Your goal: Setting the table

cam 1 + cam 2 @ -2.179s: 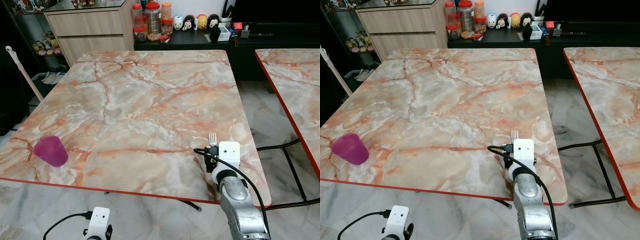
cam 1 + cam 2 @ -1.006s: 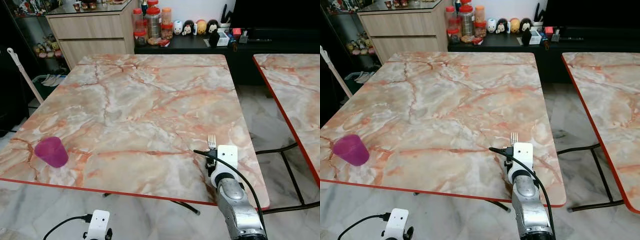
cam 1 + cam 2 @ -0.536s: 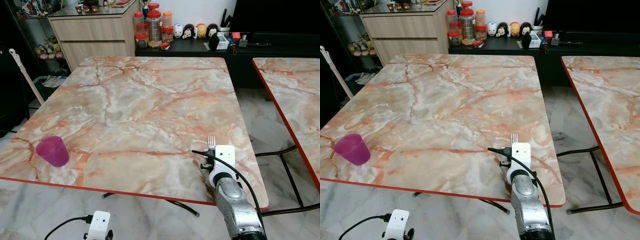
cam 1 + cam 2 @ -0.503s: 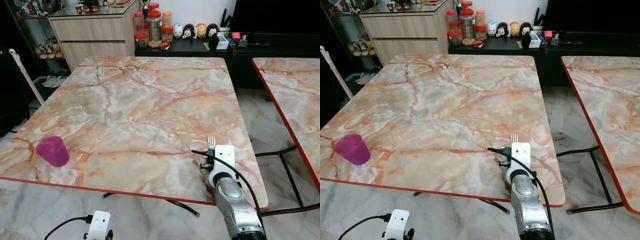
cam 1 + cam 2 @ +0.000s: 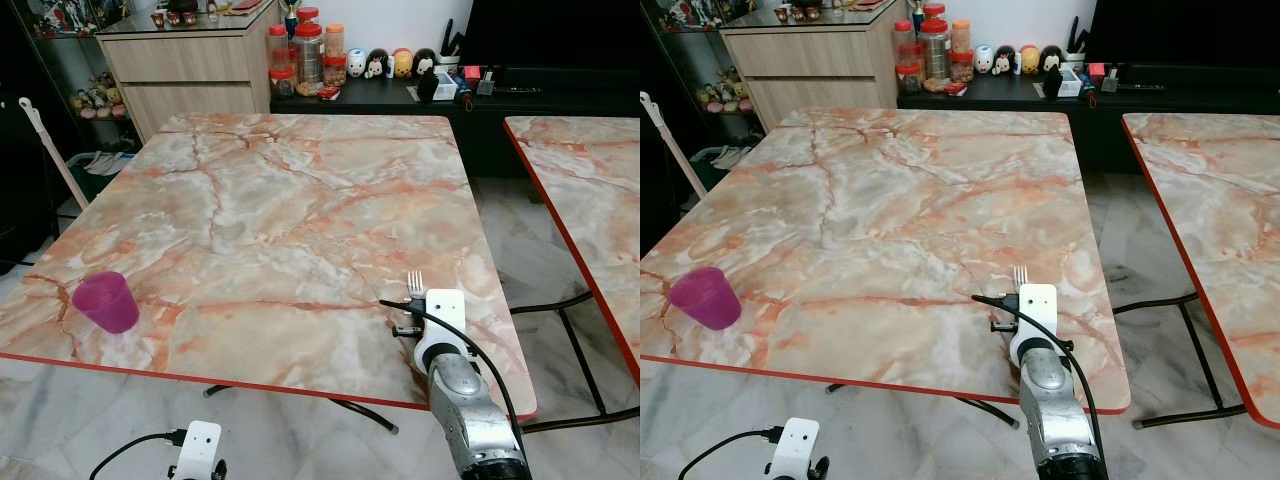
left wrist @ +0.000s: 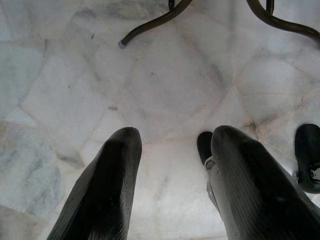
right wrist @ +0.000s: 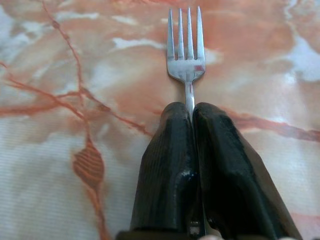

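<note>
The marbled surface (image 5: 300,200) carries a purple cup (image 5: 104,301) near its front-left corner. Over the front-right corner the right gripper (image 7: 192,112) holds a fork (image 7: 186,45), its fingers (image 7: 167,165) pressed together on the handle, tines pointing toward the far edge. Picking up the fork looks like the step in hand; next it calls for lifting. Nothing blocks that. The left gripper (image 6: 170,150) hangs idle, fingers spread, above the floor (image 6: 165,80).
</note>
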`<state>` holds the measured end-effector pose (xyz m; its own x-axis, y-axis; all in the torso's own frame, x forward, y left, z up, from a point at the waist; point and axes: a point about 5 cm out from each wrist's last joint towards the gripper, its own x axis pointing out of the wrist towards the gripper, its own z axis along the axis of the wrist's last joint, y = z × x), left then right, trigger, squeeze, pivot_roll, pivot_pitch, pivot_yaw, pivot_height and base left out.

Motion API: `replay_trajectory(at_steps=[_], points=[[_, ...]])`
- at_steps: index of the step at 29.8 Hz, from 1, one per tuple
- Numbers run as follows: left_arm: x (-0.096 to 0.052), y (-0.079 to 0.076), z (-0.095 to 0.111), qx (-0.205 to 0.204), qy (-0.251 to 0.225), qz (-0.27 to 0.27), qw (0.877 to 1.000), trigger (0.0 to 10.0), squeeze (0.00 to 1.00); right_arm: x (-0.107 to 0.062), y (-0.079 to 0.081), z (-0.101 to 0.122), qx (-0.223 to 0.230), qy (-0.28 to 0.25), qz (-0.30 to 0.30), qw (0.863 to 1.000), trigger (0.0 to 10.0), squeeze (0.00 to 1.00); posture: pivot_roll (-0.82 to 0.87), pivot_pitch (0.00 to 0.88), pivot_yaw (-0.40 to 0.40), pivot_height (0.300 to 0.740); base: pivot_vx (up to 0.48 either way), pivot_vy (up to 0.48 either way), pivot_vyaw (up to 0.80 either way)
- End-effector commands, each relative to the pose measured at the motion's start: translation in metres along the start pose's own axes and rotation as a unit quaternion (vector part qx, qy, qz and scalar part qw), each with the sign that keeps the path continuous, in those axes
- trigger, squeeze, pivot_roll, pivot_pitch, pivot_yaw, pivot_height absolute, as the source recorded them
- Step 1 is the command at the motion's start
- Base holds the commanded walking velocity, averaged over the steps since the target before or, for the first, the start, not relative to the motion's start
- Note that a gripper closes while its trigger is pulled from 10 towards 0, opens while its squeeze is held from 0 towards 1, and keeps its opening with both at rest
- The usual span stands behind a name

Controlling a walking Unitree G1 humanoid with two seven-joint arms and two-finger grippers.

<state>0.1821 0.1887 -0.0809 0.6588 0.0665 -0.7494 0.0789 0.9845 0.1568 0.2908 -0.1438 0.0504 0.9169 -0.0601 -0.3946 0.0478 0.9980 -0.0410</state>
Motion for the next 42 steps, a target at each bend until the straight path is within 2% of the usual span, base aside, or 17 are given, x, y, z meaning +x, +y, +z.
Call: replay_trajectory(at_steps=[1,2,4,5,8,10,14,15,16,17,20,22,23,25,32,35,42], points=[[0.0,0.001,0.0,0.005,0.005,-0.004,1.0,10.0,0.0,0.002,0.006,0.011,-0.01,-0.029,0.012,0.999,0.0,0.0,-0.02,0.0,0.022,0.74,0.0,0.0,0.0],[0.001,0.0,0.001,0.005,0.004,-0.005,1.0,10.0,0.0,0.0,0.009,0.029,-0.03,-0.092,0.021,0.995,10.0,0.0,-0.02,0.0,0.023,0.74,0.0,0.0,0.0],[0.001,0.0,0.003,0.005,0.001,-0.004,1.0,10.0,0.0,-0.005,0.015,0.055,-0.043,-0.175,0.039,0.983,10.0,0.0,-0.02,0.0,0.027,0.74,0.0,0.0,0.0],[0.001,0.0,0.003,0.004,0.0,-0.003,1.0,10.0,0.0,-0.007,0.016,0.063,-0.041,-0.196,0.04,0.979,10.0,0.0,-0.02,0.0,0.028,0.74,0.0,0.0,0.0],[0.002,0.0,0.004,0.005,-0.001,-0.003,1.0,10.0,0.0,-0.009,0.018,0.075,-0.041,-0.226,0.041,0.972,10.0,0.0,-0.03,0.0,0.03,0.74,0.0,0.0,0.0],[0.002,0.0,0.005,0.005,-0.003,-0.002,1.0,10.0,0.0,-0.013,0.02,0.088,-0.055,-0.267,0.042,0.961,10.0,0.0,-0.02,0.0,0.033,0.74,0.0,0.0,0.0],[0.002,0.0,0.005,0.006,-0.004,-0.001,1.0,10.0,0.0,-0.016,0.022,0.094,-0.068,-0.3,0.051,0.95,10.0,0.0,-0.02,0.0,0.033,0.74,0.0,0.0,0.0],[0.002,0.001,0.006,0.005,-0.006,0.002,1.0,10.0,0.0,-0.02,0.024,0.101,-0.074,-0.326,0.059,0.941,10.0,0.0,-0.02,0.0,0.038,0.74,0.0,0.0,0.0],[0.002,0.002,0.007,0.003,-0.011,0.007,1.0,10.0,0.0,-0.026,0.027,0.114,-0.084,-0.369,0.073,0.923,10.0,0.0,-0.02,0.0,0.043,0.74,0.0,0.0,0.0],[0.002,0.003,0.009,0.001,-0.015,0.01,1.0,10.0,0.0,-0.029,0.029,0.123,-0.089,-0.396,0.08,0.91,10.0,0.0,-0.02,0.0,0.046,0.74,0.0,0.0,0.0],[0.003,0.004,0.012,-0.002,-0.02,0.014,1.0,10.0,0.0,-0.032,0.029,0.131,-0.095,-0.424,0.08,0.897,10.0,0.0,-0.02,0.0,0.047,0.74,0.0,0.0,0.0],[0.003,0.006,0.013,-0.01,-0.02,0.021,1.0,10.0,0.0,-0.033,0.028,0.136,-0.11,-0.451,0.066,0.883,10.0,0.0,-0.02,0.0,0.052,0.74,0.0,0.0,0.0],[0.003,0.006,0.013,-0.01,-0.02,0.021,1.0,10.0,0.0,-0.033,0.028,0.136,-0.11,-0.451,0.066,0.883,10.0,0.0,-0.02,0.0,0.052,0.74,0.0,0.0,0.0],[0.004,0.005,0.016,-0.011,-0.026,0.019,0.999,10.0,0.0,-0.03,0.024,0.132,-0.128,-0.466,0.042,0.875,10.0,0.0,-0.02,0.0,0.062,0.74,0.0,0.0,0.0],[0.004,0.005,0.017,-0.015,-0.03,0.021,0.999,10.0,0.0,-0.023,0.022,0.115,-0.147,-0.453,0.045,0.878,10.0,0.0,-0.01,0.0,0.07,0.74,0.0,0.0,0.0],[0.004,0.008,0.017,-0.014,-0.032,0.028,0.999,10.0,0.0,-0.022,0.022,0.117,-0.152,-0.463,0.043,0.872,10.0,0.0,-0.01,0.0,0.071,0.74,0.0,0.0,0.0],[0.003,0.01,0.016,-0.014,-0.033,0.033,0.999,10.0,0.0,-0.021,0.029,0.12,-0.142,-0.466,0.05,0.872,10.0,0.0,0.0,0.0,0.064,0.74,0.0,-0.183,0.0]])
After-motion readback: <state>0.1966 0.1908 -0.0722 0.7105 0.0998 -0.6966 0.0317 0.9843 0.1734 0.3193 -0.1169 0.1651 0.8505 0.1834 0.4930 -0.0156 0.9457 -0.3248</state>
